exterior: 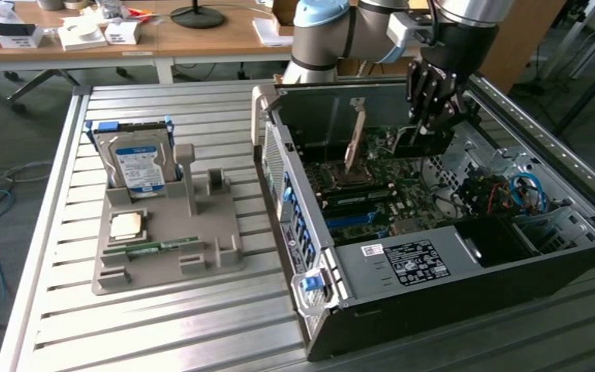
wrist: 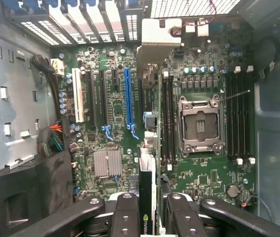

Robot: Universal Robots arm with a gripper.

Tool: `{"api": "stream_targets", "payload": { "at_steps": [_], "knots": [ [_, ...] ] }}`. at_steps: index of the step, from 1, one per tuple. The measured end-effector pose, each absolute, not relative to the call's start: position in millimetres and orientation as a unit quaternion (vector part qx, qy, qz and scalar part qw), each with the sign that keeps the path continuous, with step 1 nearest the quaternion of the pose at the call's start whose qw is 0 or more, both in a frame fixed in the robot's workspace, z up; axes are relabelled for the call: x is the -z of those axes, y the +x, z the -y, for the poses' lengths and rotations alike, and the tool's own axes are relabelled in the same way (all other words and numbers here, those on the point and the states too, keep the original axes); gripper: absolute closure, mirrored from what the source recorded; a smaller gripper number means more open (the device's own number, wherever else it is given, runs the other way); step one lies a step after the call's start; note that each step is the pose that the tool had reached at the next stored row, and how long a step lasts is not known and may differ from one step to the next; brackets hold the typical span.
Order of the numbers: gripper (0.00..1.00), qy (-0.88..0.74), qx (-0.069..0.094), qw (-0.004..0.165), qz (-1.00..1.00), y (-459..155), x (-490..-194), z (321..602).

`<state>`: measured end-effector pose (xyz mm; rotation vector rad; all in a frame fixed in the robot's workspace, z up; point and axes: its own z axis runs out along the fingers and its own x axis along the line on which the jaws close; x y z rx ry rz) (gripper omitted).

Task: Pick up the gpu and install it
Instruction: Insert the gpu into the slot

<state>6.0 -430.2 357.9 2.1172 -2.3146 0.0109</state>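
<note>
**GPU INSTALL: CARD IN GRIP ABOVE OPEN CASE**

Exterior view's left: grey moulded parts holder on slatted metal table. Silver hard drive with blue label upright at the holder's far end. Narrow green memory stick flat near its front.

Centre to exterior view's right: black open-sided computer case lying on its side, with green motherboard exposed.

Toward the case's far end: dark multi-fingered gripper hanging over the motherboard. Black fingers clamped from both sides on the thin dark flat rectangular gpu. Card well apart from the holder, inside the case opening, not yet seated by the look of it.

From the wrist: card seen edge-on between the pads. Long blue expansion slot just beside the card's line, not directly under it. Silver-framed processor socket on the card's other side.

Handling note, as judgement:
- Keep the card's lower edge parallel to the blue slot and shift sideways until directly over it.
- Keep the bracket end toward the vented rear wall.
- Descend straight, without tilt.
- Stay clear of the socket frame and the neighbouring black slots.
- Press evenly along the card's length, since a skewed entry risks jamming the contacts.
</note>
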Motion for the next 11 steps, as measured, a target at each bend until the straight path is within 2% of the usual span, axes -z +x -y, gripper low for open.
{"api": "stream_targets", "payload": {
  "at_steps": [11],
  "knots": [
    [0.74,0.675,-0.004,0.003,0.738,-0.5,-354.9,430.1]
  ]
}}
